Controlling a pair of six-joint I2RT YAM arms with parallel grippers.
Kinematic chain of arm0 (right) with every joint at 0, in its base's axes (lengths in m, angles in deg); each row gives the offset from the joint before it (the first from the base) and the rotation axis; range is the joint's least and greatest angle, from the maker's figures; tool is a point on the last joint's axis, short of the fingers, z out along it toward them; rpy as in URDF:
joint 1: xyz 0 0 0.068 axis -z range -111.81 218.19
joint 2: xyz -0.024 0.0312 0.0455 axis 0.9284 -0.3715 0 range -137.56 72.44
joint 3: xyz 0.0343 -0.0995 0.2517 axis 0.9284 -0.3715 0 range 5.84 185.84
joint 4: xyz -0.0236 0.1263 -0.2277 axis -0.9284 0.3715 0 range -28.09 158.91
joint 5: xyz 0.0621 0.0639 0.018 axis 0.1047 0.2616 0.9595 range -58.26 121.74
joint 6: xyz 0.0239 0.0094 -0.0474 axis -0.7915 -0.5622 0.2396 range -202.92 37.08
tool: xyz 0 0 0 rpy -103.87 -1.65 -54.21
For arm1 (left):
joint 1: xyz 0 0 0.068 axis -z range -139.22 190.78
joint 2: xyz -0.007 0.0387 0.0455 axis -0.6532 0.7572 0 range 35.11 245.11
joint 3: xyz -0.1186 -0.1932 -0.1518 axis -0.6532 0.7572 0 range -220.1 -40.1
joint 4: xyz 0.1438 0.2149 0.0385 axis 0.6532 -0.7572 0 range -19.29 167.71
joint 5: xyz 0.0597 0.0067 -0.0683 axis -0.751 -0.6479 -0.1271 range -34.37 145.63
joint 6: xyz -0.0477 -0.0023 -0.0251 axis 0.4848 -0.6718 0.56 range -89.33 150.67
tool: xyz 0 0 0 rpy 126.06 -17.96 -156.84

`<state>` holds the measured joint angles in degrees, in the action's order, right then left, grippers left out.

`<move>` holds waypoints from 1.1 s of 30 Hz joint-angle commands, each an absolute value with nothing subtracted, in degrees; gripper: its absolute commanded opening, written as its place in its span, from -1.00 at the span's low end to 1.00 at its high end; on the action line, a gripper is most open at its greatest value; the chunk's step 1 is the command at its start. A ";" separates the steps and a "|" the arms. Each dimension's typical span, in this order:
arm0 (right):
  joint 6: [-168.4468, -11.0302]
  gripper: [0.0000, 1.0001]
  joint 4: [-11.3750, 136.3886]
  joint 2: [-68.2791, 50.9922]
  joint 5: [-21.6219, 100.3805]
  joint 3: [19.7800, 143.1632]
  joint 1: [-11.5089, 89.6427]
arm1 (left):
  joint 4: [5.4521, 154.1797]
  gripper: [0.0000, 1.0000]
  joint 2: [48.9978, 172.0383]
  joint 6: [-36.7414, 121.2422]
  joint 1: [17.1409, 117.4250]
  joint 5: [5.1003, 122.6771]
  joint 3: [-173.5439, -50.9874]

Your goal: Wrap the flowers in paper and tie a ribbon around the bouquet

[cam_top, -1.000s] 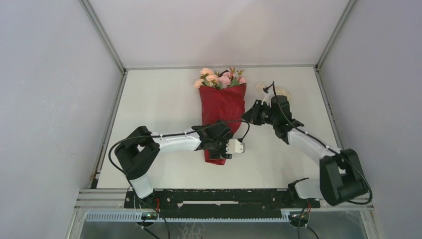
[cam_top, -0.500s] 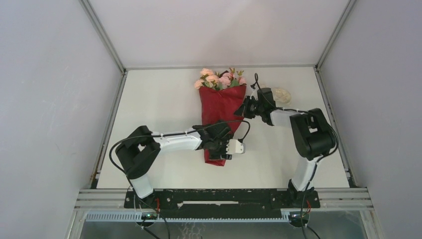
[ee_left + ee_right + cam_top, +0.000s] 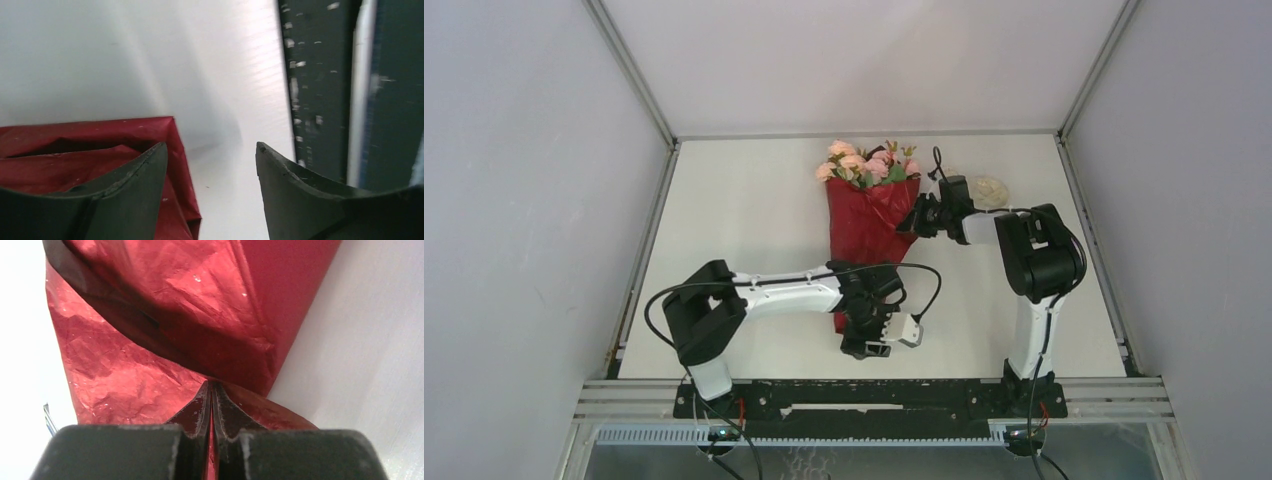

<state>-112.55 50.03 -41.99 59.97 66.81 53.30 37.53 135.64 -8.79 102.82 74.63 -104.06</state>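
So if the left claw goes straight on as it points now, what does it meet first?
Probably the white table, just beside a corner of the red paper; the open left claw frames mostly tabletop. Depth is unclear.

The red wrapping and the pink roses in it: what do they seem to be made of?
The paper looks like thin, slightly glossy wrapping paper, perhaps foil-coated: deep red, finely crinkled, holding sharp creases, with bright glints. The flowers are pale pink with green leaves; overhead they are too small to tell real from artificial, though their uniform look hints at fabric or plastic.
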 commanded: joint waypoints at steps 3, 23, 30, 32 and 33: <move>-110.04 -0.84 50.58 -41.70 59.36 68.20 53.89 | 19.77 0.41 129.99 -11.45 101.47 87.28 -117.12; -108.94 -0.84 52.95 -41.46 59.07 68.20 52.71 | 43.54 -0.63 138.95 -4.11 91.71 59.89 -110.29; -108.38 -0.85 54.39 -41.06 58.67 68.19 52.32 | 43.11 -0.48 136.80 -5.84 99.97 59.21 -101.17; -108.12 -0.85 54.74 -40.86 58.50 68.22 52.22 | 41.97 -0.39 135.20 -5.61 100.47 59.68 -100.38; -108.02 -0.85 54.85 -40.78 58.34 68.24 52.15 | 41.05 -0.32 134.58 -5.36 100.81 59.88 -100.05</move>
